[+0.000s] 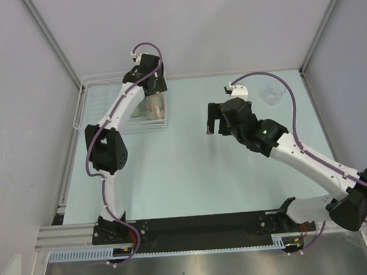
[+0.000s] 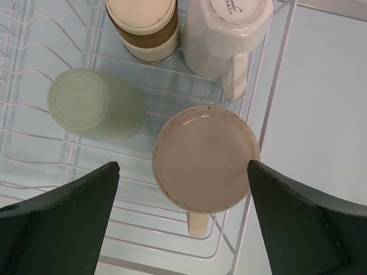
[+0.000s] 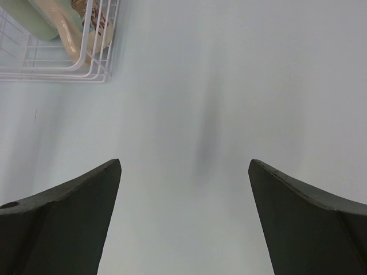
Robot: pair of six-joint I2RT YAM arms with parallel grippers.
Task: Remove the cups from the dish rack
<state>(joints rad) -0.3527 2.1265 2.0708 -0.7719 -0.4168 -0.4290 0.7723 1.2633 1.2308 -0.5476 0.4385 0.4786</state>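
As I judge it, the step in hand is the picking of the next cup. The left pincer [image 2: 182,166] hangs over the dish rack [image 2: 268,114] with its two fingers wide apart and nothing between them. Under it stands the beige mug [image 2: 205,157], upside down, with its base facing the wrist camera and its handle [image 2: 198,223] pointing to the near side of that view. The mug lies in the gap between the fingers, but I cannot tell how far below them it is.

Just beside the mug, toward the finger on the left of the wrist view, is the pale green cup [image 2: 94,103]. Behind them are the brown-banded cup [image 2: 148,26] and the white mug [image 2: 226,34], very close together. All four are inside the rack, at its right side.

The next move calls for a straight descent, so that the fingers pass on both sides of the beige mug (the green cup is near, so one finger has little room). After that come a closing and a lift over the rim.

The right pincer [image 3: 183,163] is also apart and holds nothing. It hovers over the bench [image 1: 186,175], well apart from the rack. The clear glass [image 1: 273,93] is already out of the rack and stands on the bench toward the back right.
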